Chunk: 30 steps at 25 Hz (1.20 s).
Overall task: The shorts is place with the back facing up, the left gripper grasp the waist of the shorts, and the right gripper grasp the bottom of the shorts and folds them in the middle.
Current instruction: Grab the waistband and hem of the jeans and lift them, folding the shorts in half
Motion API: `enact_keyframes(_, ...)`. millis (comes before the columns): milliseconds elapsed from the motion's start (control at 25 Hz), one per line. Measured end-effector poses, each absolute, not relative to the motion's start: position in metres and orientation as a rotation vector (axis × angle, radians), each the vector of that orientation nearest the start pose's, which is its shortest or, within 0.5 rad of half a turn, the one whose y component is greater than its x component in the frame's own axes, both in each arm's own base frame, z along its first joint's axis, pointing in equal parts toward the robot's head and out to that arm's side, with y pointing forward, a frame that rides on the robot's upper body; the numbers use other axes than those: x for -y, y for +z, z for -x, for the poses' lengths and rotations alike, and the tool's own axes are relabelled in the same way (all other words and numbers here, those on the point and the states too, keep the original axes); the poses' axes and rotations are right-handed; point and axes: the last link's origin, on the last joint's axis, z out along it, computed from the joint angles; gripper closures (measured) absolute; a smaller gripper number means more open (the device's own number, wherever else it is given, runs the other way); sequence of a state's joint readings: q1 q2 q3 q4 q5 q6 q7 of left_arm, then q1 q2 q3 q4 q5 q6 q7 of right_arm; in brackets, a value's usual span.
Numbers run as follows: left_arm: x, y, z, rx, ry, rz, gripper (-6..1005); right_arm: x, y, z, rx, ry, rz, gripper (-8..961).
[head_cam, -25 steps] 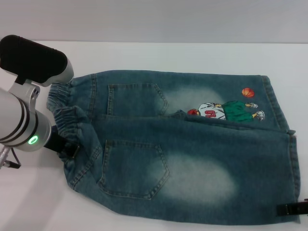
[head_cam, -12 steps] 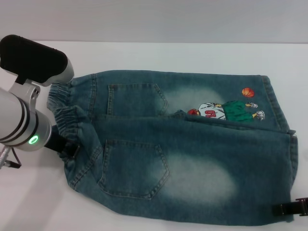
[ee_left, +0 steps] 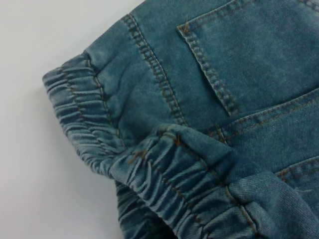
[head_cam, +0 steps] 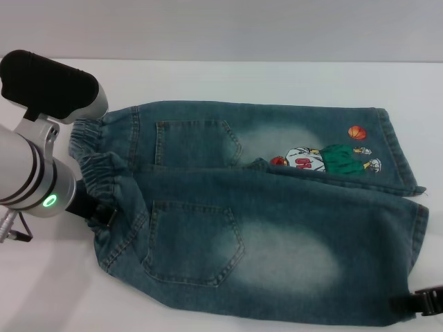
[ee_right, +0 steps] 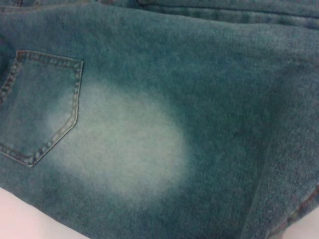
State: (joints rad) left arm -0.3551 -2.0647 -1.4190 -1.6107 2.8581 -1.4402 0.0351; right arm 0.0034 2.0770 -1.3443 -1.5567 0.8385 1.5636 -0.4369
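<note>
The blue-green denim shorts (head_cam: 263, 207) lie flat, back up, both back pockets showing, with the cartoon patch (head_cam: 325, 159) on the far leg. The ruffled waist (head_cam: 97, 173) points left and the leg hems (head_cam: 419, 242) point right. My left gripper (head_cam: 93, 207), a black claw on the white-silver arm with the green ring, is shut on the near part of the waist, which stands up in a bunched fold in the left wrist view (ee_left: 164, 169). My right gripper (head_cam: 415, 304), a small black tip, is shut on the near corner of the near leg's hem. The right wrist view shows mostly that leg's denim (ee_right: 149, 124).
The shorts lie on a white table (head_cam: 208, 76), with bare surface behind them and to the near left. The left arm's black and silver body (head_cam: 41, 138) hangs over the table's left side, next to the waist.
The right gripper has shifted slightly toward the waist, and the near leg's hem has moved with it, uncovering more of the far leg's hem corner. The left gripper has barely moved.
</note>
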Motion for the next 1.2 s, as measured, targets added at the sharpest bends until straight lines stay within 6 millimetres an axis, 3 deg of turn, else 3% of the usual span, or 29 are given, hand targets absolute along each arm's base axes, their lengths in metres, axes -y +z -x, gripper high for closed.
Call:
enact_keyframes(80, -0.316, -0.007, 0.205, 1.134, 0.522, 2.147, 815, -0.23, 0.018, -0.281, -1.699, -0.131, 2.307, 895)
enact_keyframes(320, -0.316, -0.006, 0.205, 1.134, 0.511, 2.144, 815, -0.231, 0.018, -0.28, -1.693, -0.124, 2.312, 890)
enact_keyframes(520, -0.319, -0.004, 0.205, 1.131, 0.482, 2.135, 815, -0.236, 0.025, -0.27, -1.653, -0.004, 2.34, 886)
enact_keyframes(1040, -0.329, 0.001, 0.201, 1.108, 0.361, 2.107, 816, -0.266, 0.036, -0.252, -1.401, 0.225, 2.356, 876)
enact_keyframes(1200, -0.335, 0.008, 0.197, 1.079, 0.242, 2.075, 816, -0.278, 0.044, -0.254, -1.3, 0.27, 2.293, 873)
